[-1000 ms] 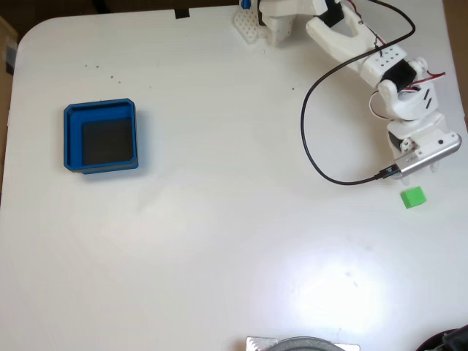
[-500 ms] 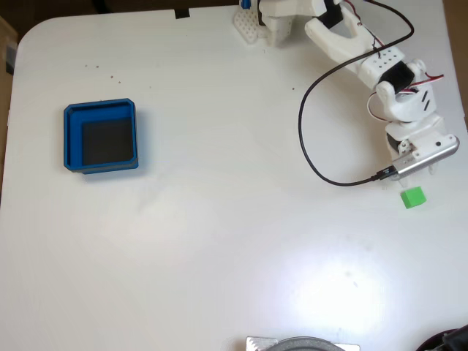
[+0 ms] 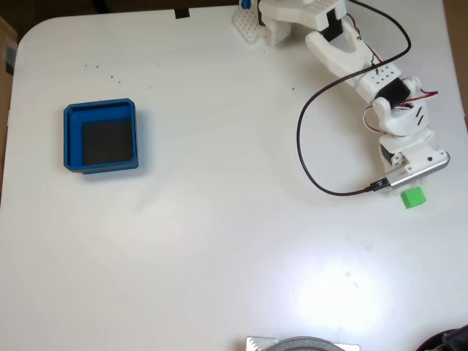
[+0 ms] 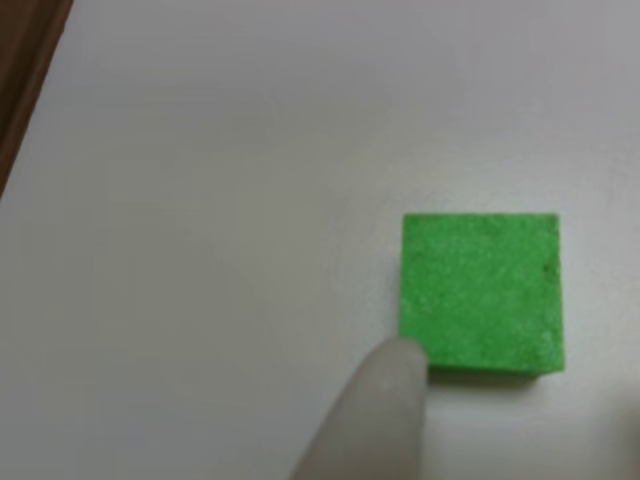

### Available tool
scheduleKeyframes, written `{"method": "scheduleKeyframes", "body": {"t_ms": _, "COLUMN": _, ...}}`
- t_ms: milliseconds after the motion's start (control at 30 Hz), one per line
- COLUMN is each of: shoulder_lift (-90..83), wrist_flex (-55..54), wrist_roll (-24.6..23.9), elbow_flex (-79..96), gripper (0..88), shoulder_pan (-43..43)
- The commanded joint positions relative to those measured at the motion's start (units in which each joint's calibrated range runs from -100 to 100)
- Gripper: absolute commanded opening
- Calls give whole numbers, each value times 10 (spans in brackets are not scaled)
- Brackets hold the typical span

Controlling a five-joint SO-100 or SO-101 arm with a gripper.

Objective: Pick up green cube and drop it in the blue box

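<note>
The green cube (image 3: pixel 413 197) lies on the white table near the right edge in the fixed view, far from the blue box (image 3: pixel 101 137) at the left. My gripper (image 3: pixel 409 185) hangs right over the cube's top edge, its fingers hidden under the wrist camera housing. In the other view the green cube (image 4: pixel 481 291) fills the middle right. One white fingertip (image 4: pixel 385 395) touches its lower-left corner. My gripper (image 4: pixel 510 415) stands open around the cube's near side, holding nothing.
A black cable (image 3: pixel 307 139) loops from the arm over the table. The arm's base (image 3: pixel 281 18) stands at the top edge. A grey round object (image 3: pixel 303 344) pokes in at the bottom edge. The table's brown edge (image 4: pixel 25 80) shows at the other view's top left.
The arm has swung its gripper down and slightly left until it overlaps the green cube's top edge. The cube and the blue box have not moved.
</note>
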Motion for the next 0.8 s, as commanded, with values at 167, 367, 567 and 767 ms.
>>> {"method": "scheduleKeyframes", "body": {"t_ms": 167, "shoulder_lift": 26, "wrist_flex": -5, "wrist_roll": 1, "elbow_flex": -86, "gripper": 262, "shoulder_pan": 3}}
{"method": "scheduleKeyframes", "body": {"t_ms": 367, "shoulder_lift": 59, "wrist_flex": -6, "wrist_roll": 1, "elbow_flex": -130, "gripper": 262, "shoulder_pan": 2}}
{"method": "scheduleKeyframes", "body": {"t_ms": 567, "shoulder_lift": 61, "wrist_flex": -6, "wrist_roll": 1, "elbow_flex": -131, "gripper": 262, "shoulder_pan": 1}}
{"method": "scheduleKeyframes", "body": {"t_ms": 767, "shoulder_lift": 62, "wrist_flex": -6, "wrist_roll": 1, "elbow_flex": -132, "gripper": 262, "shoulder_pan": -1}}
